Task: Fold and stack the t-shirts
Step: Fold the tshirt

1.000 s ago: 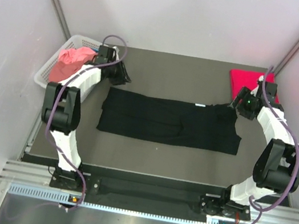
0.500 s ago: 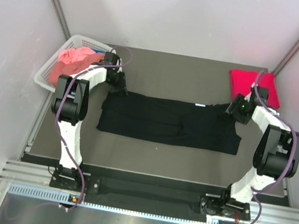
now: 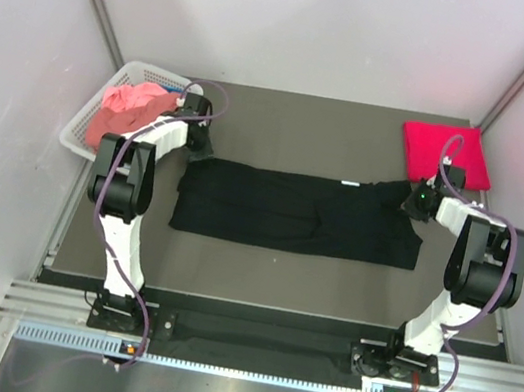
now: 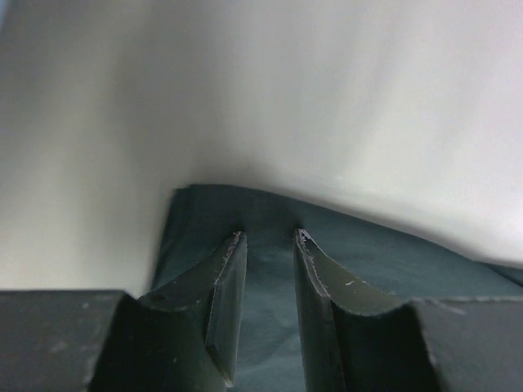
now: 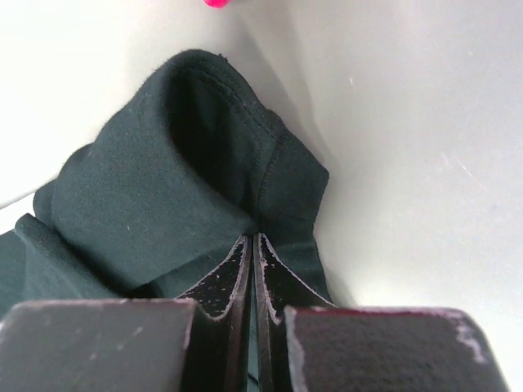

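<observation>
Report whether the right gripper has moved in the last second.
Yes. Against the red t-shirt, the right gripper has shifted toward the table's near edge, jaws now shut on the black t-shirt's corner.

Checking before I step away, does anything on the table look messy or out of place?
Only the black shirt: its right end is ragged and bunched where the right gripper pinches it.

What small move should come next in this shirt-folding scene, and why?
Probably the left gripper should close on the black t-shirt. Its jaws stand apart at the shirt's far left corner, while the right gripper is shut on the bunched cloth at the far right corner. With both corners pinched, the arms could likely lift that edge together for a fold.
</observation>
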Available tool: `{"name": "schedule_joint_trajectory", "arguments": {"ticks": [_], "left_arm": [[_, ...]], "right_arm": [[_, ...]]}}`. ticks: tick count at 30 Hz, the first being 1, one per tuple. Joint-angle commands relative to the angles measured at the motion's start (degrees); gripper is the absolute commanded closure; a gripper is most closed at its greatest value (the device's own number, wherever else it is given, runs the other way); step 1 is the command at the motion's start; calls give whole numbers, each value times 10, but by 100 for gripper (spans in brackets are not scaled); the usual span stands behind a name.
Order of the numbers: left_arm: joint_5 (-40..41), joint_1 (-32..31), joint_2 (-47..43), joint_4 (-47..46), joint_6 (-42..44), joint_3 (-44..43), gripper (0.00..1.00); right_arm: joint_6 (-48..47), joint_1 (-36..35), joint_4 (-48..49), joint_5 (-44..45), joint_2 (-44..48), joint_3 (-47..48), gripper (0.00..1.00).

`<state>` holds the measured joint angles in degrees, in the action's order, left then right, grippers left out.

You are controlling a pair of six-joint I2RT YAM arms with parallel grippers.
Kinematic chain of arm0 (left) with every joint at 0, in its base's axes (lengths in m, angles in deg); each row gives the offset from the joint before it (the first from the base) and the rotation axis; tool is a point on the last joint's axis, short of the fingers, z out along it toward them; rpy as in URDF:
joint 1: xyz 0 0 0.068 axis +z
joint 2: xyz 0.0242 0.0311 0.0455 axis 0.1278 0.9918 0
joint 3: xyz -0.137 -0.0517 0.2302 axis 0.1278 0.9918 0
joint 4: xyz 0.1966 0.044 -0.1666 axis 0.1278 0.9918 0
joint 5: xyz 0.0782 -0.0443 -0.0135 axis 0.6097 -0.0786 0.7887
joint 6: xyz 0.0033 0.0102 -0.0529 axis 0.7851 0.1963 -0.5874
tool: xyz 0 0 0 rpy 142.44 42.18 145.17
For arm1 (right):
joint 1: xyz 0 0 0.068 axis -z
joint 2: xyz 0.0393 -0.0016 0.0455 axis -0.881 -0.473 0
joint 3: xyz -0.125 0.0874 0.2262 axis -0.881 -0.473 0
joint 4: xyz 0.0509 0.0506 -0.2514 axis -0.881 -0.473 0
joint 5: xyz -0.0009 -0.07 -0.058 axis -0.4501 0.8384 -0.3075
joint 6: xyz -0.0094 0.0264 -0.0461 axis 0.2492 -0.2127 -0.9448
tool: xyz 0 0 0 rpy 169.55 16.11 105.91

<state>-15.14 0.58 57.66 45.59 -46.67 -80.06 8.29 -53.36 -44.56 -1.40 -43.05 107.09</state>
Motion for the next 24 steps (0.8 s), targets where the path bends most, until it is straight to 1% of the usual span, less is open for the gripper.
{"name": "schedule_joint_trajectory", "arguments": {"ticks": [1, 5, 10, 14, 19, 21, 24], "left_arm": [[99, 25, 9, 68, -7, 54, 64], [101, 25, 4, 70, -16, 60, 64], [99, 25, -4, 68, -27, 74, 64], [107, 25, -25, 67, -31, 85, 64], [113, 25, -38, 70, -33, 94, 64], [116, 25, -43, 72, -38, 97, 64], [95, 25, -57, 71, -38, 94, 64]], "right_arm": [[7, 6, -18, 48, 15, -32, 100], [18, 6, -42, 73, 29, -24, 100], [47, 8, -77, 127, 48, -22, 100], [60, 9, -78, 141, 55, -35, 100], [73, 10, -77, 136, 72, -46, 100], [82, 10, -82, 140, 80, -48, 96], [89, 9, -87, 127, 100, -41, 89]]}}
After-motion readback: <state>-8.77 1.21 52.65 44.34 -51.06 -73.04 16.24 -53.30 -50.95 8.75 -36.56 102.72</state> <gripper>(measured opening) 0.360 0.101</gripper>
